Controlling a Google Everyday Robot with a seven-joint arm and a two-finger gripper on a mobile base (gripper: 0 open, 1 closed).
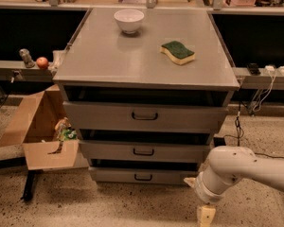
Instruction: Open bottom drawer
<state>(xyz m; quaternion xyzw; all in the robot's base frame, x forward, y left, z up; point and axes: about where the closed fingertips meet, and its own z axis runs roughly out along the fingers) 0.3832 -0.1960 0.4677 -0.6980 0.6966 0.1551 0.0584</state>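
Note:
A grey metal cabinet (146, 65) has three drawers. The bottom drawer (142, 176) is the narrowest front, lowest near the floor, with a small dark loop handle (143, 177) at its centre. It looks closed. My white arm (236, 167) comes in from the lower right. The gripper (206, 215) hangs at the bottom edge of the view, right of and below the bottom drawer, apart from its handle.
A white bowl (128, 20) and a green-and-yellow sponge (178, 52) sit on the cabinet top. An open cardboard box (42, 131) stands on the floor at the left. Cables (239, 122) hang right of the cabinet. A shelf holds a red apple (42, 62).

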